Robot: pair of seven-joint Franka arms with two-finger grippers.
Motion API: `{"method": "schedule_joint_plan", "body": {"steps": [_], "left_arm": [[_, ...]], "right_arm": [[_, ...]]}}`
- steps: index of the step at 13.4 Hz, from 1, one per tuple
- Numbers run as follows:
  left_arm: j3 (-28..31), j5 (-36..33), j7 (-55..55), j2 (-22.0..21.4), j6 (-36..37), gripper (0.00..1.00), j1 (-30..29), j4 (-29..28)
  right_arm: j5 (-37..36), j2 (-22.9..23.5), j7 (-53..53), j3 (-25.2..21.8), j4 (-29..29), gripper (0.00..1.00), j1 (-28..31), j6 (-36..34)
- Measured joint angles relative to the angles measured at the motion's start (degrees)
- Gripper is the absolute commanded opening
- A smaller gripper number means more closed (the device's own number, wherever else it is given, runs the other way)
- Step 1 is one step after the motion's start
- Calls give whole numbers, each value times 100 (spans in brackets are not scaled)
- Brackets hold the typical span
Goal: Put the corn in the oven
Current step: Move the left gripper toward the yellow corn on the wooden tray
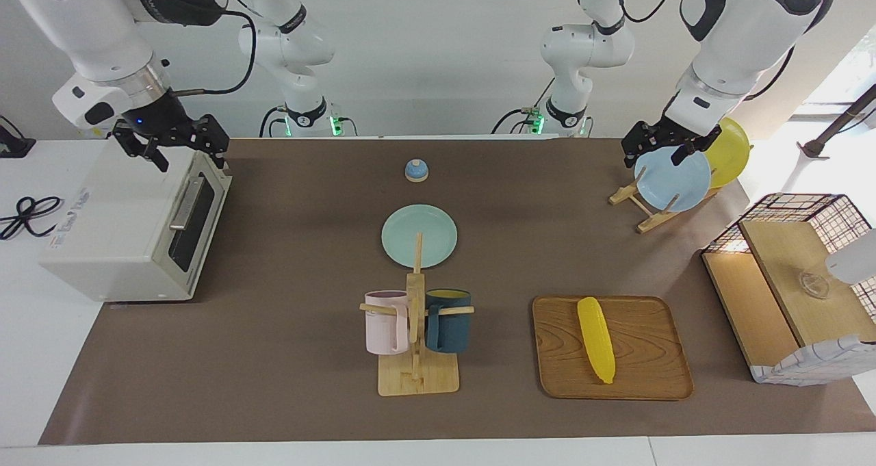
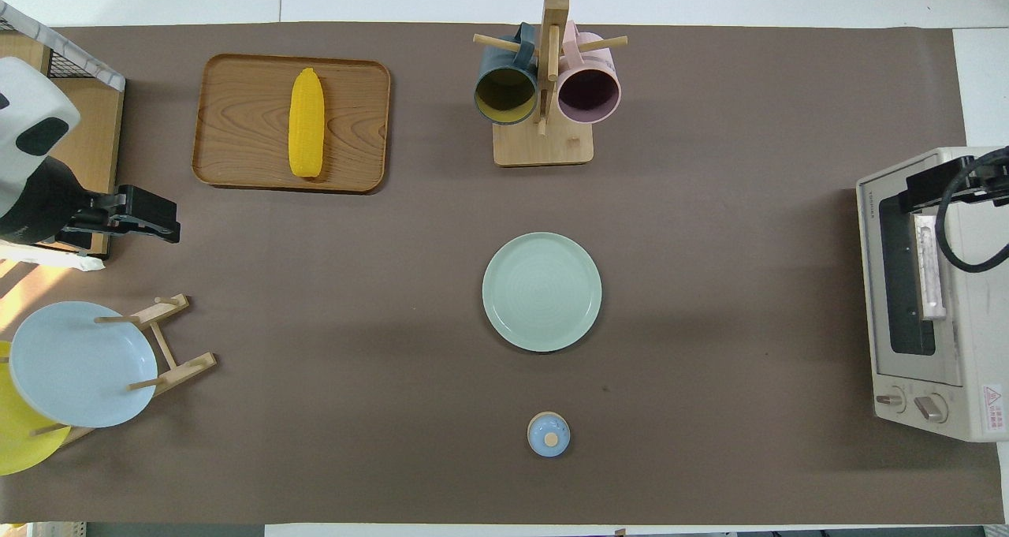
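Brown mat (image 1: pixel 287 329), bumpy tapered corn (image 1: pixel 596 339)

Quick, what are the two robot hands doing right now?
Left gripper: open, holding nothing, up over the plate rack.
Right gripper: open, holding nothing, up over the oven.

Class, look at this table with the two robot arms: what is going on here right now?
Nothing is being handled yet. The bright yellow corn cob lies on the wooden tray. The cream-white toaster oven stands closed at the right arm's end. The right gripper hangs open over the oven; the left gripper hangs open over the plate rack.
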State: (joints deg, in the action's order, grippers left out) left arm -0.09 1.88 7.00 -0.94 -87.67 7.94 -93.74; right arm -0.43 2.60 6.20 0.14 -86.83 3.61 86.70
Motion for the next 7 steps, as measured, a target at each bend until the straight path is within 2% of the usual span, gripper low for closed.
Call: {"method": "schedule_joint_plan", "body": {"steps": [7], "left_arm": [[0, 0, 0, 0, -7, 100, 0, 0]], "right_arm": [[0, 0, 0, 0, 0, 100, -37, 0]]}}
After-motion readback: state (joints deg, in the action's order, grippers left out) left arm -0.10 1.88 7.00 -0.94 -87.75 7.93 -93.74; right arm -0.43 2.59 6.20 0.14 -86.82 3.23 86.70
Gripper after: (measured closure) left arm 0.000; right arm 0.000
